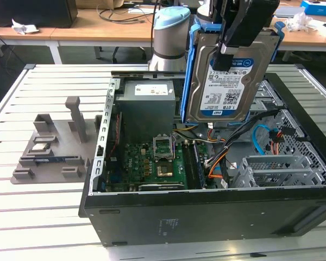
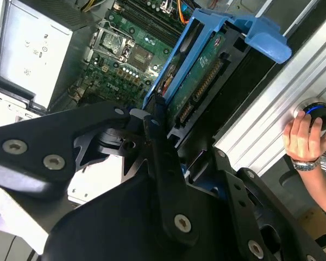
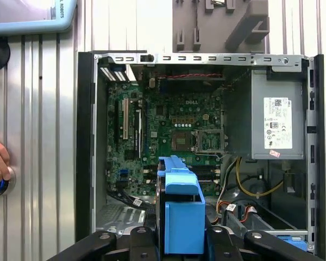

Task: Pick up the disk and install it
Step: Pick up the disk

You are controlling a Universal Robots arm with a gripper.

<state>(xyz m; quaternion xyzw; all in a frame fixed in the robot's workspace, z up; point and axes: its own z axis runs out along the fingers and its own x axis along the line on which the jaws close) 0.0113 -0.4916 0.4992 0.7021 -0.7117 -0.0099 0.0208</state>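
The disk (image 1: pixel 226 81), a silver hard drive with a white-and-blue label in a blue carrier rail, hangs upright above the open computer case (image 1: pixel 206 217). My gripper (image 1: pixel 229 54) is shut on it from above, one black finger lying across the label. In the second wrist view the disk (image 2: pixel 202 81) shows its green circuit-board side, with the blue handle beyond it and the gripper (image 2: pixel 164 138) clamped on its near edge. In the first wrist view the blue carrier of the disk (image 3: pixel 182 217) sits between the fingers, over the case's interior.
Inside the case are a motherboard (image 1: pixel 157 163), a grey power supply (image 1: pixel 146 106), cables and a metal drive cage (image 1: pixel 277 168). A grey fixture (image 1: pixel 54 147) with small parts lies at the exterior view's left. A person's hand (image 2: pixel 303 136) rests on a knob beside the case.
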